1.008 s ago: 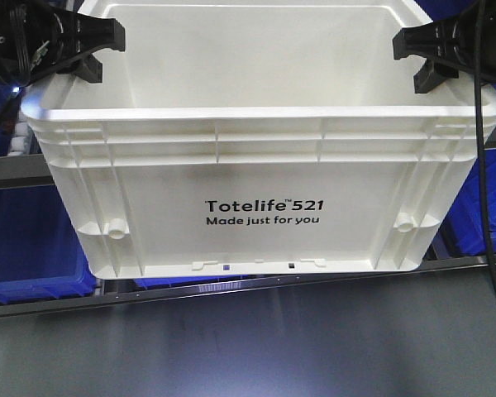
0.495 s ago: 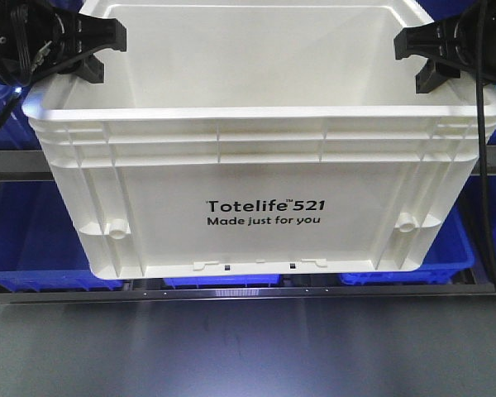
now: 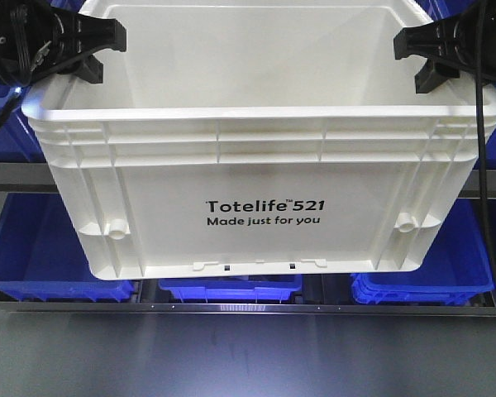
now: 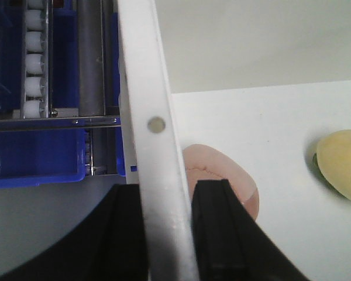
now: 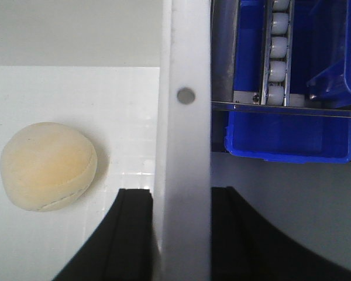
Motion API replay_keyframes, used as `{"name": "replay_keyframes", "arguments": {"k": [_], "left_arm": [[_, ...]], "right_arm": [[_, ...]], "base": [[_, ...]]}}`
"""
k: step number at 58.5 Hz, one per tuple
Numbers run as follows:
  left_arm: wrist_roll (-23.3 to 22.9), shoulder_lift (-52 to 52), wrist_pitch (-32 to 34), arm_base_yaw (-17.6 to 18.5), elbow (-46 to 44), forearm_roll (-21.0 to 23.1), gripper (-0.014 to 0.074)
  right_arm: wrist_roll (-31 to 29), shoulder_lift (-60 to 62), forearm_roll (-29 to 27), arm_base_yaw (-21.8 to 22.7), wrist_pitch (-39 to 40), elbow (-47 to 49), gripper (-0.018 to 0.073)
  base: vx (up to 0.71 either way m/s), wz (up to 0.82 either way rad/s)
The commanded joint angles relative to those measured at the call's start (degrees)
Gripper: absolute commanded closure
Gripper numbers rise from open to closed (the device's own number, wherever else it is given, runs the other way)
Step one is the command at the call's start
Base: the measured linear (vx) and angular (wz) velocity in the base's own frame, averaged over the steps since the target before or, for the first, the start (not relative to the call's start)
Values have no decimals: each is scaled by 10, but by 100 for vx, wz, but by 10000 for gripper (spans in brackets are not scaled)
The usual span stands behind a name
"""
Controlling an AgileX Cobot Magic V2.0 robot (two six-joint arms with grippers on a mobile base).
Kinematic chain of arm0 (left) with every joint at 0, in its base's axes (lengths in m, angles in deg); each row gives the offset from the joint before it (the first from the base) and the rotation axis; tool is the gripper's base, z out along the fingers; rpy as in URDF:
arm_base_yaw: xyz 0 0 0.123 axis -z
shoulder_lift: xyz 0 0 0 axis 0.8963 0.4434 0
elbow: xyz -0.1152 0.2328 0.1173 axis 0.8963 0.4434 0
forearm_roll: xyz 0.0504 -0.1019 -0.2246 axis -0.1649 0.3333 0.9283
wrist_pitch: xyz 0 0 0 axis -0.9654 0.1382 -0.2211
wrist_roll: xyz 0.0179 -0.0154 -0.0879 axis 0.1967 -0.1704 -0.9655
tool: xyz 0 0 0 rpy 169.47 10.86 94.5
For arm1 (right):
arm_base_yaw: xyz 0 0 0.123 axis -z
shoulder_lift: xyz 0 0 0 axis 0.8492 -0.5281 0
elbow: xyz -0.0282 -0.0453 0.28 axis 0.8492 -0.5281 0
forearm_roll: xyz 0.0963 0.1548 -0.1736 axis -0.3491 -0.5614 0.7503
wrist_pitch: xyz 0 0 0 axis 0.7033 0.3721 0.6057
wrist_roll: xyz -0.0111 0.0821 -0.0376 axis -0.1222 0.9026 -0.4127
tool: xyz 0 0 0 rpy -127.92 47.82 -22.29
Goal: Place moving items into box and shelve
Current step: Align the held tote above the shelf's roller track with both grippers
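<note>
The box (image 3: 264,207), a large white tote printed "Totelife 521", hangs in front of the shelf, held by its two side rims. My left gripper (image 3: 95,51) is shut on the left rim (image 4: 152,117), one finger inside and one outside. My right gripper (image 3: 413,58) is shut on the right rim (image 5: 184,134) the same way. Both moving items lie on the box floor. The pinkish-brown ball (image 4: 234,178) rests beside my left gripper (image 4: 167,193). The pale yellow ball (image 5: 47,167) lies left of my right gripper (image 5: 181,196) and also shows at the left wrist view's right edge (image 4: 342,161).
Blue plastic bins (image 3: 58,248) (image 3: 422,273) sit on the lower shelf level behind the box, with a metal shelf rail (image 3: 231,308) in front of them. Roller tracks (image 4: 34,58) (image 5: 278,52) run along the shelf on both sides. A grey surface (image 3: 248,356) lies below.
The shelf rail and blue bins behind have dropped lower in the front view and levelled out. The box and both grippers keep their place in the frame.
</note>
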Motion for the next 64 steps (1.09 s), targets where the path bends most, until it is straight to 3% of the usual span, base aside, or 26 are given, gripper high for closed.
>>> {"name": "replay_keyframes", "arguments": {"k": [1, 64], "left_arm": [[7, -31, 61, -3, -25, -43, 597], [7, -31, 61, -3, -25, -43, 596]], "right_arm": [[-8, 27, 55, 7, 48, 20, 560], [-8, 27, 55, 7, 48, 20, 560]], "base": [[9, -7], [11, -2]]}}
